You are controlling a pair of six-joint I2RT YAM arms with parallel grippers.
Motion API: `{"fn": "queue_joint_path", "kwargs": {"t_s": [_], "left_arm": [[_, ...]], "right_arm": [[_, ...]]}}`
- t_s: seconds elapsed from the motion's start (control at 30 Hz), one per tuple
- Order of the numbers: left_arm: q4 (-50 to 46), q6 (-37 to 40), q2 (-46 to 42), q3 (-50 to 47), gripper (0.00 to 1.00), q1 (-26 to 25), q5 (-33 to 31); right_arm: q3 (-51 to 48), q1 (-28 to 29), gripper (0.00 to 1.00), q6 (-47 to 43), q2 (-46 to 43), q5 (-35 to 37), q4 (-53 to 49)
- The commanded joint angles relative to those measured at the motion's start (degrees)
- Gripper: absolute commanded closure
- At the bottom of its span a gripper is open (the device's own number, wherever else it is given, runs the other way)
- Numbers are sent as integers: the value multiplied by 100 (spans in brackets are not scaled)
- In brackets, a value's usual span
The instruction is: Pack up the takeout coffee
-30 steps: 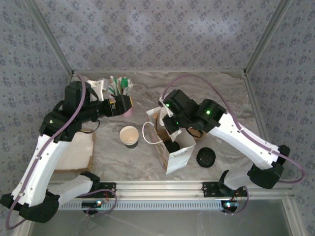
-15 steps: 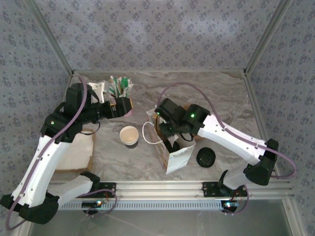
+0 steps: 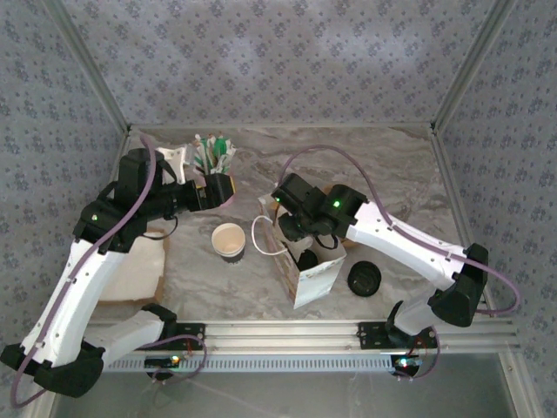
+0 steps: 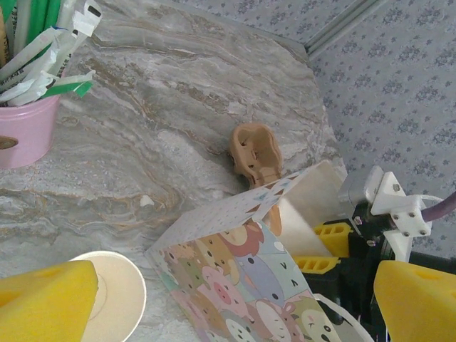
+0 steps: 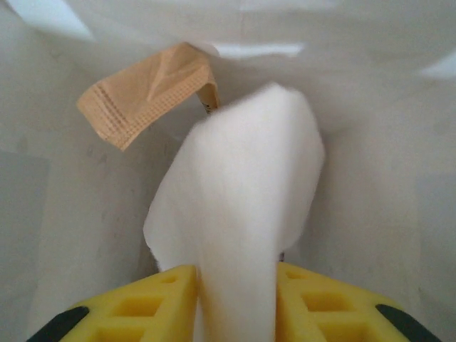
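The marble table (image 3: 392, 174) carries a white gift bag (image 3: 315, 277) printed with cartoon animals. The right gripper (image 5: 239, 301) is plunged down into the bag's mouth. A white napkin (image 5: 242, 192) stands between its yellow fingers (image 5: 167, 299), but from here I cannot tell whether they pinch it or have let go. A brown paper packet lies beyond it against the bag's wall.

The left gripper (image 3: 219, 189) hangs wide open and holds nothing, just beside the pink cup (image 4: 25, 132) of straws. The open paper cup (image 3: 229, 240) stands below it, a little toward the arm bases, between this gripper and the bag. Its black lid (image 3: 364, 279) lies on the table outside the bag, to the right gripper's right.
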Motion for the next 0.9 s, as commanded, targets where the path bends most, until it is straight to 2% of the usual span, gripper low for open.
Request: {"fn": "queue_joint_path", "kwargs": {"t_s": [0.0, 0.1, 0.27, 0.47, 0.53, 0.7, 0.87], "left_arm": [[164, 63, -23, 1, 1, -8, 53], [164, 60, -19, -14, 0, -7, 53], [180, 59, -1, -23, 0, -10, 53], [206, 112, 17, 73, 1, -8, 106], [242, 148, -18, 91, 0, -9, 105], [362, 284, -210, 148, 1, -8, -127], [260, 466, -599, 269, 1, -13, -902]], "right_arm": [[237, -18, 62, 81, -62, 104, -100], [313, -21, 63, 82, -129, 73, -155], [362, -27, 71, 50, -222, -41, -140], [628, -46, 66, -48, -398, -251, -104], [761, -58, 61, -136, -483, -301, -84], [874, -113, 41, -325, -894, -471, 274], [817, -246, 20, -505, -1365, -598, 629]]}}
